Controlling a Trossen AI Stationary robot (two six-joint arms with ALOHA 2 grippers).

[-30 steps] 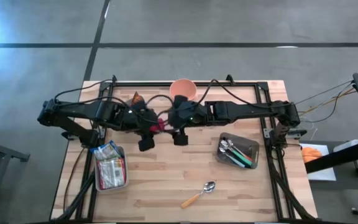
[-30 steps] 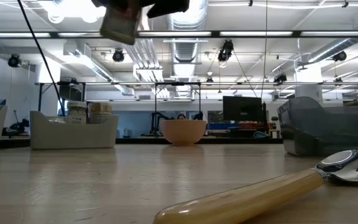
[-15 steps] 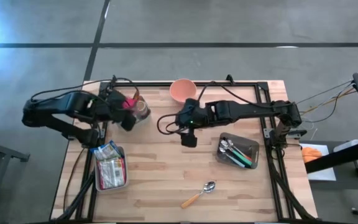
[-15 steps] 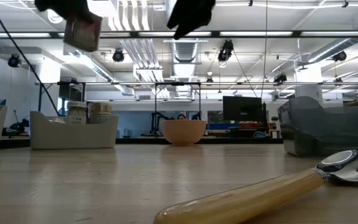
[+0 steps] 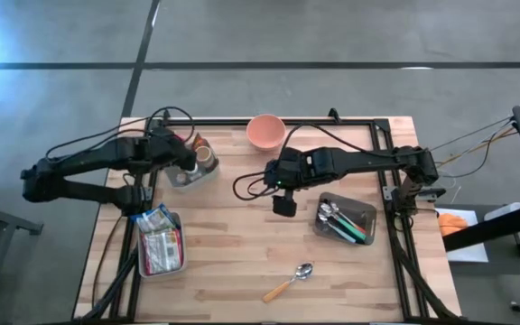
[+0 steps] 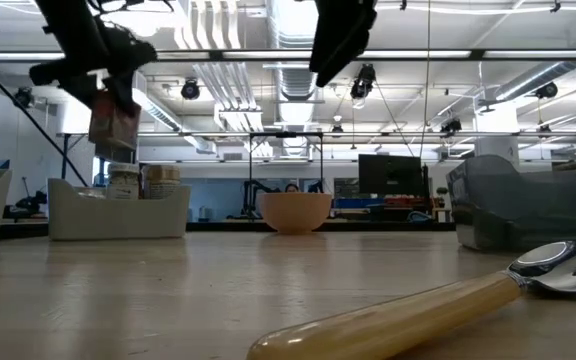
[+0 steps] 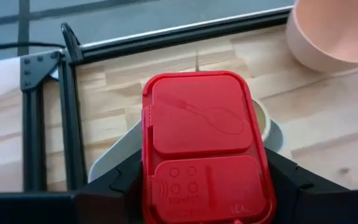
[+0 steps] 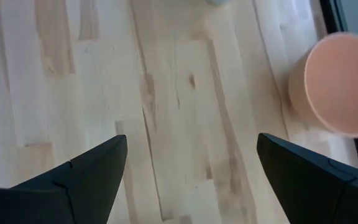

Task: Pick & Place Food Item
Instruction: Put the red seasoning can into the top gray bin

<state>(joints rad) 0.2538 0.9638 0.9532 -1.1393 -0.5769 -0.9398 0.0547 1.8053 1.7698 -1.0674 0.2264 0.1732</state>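
While left gripper (image 7: 207,205) jaws clamp one red-lidded pack (image 7: 204,152), right gripper (image 8: 188,171) jaws gape

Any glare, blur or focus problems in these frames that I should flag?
High view: bright glare in the top-left corner, on the floor beyond the table. Low view: ceiling lights blow out behind the arms, and the near spoon looks soft. Left wrist view: the red container is sharp. Right wrist view: wood grain and pink bowl look blurred.

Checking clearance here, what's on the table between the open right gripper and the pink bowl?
Nothing: the right wrist view shows bare wood between the right gripper and the pink bowl.
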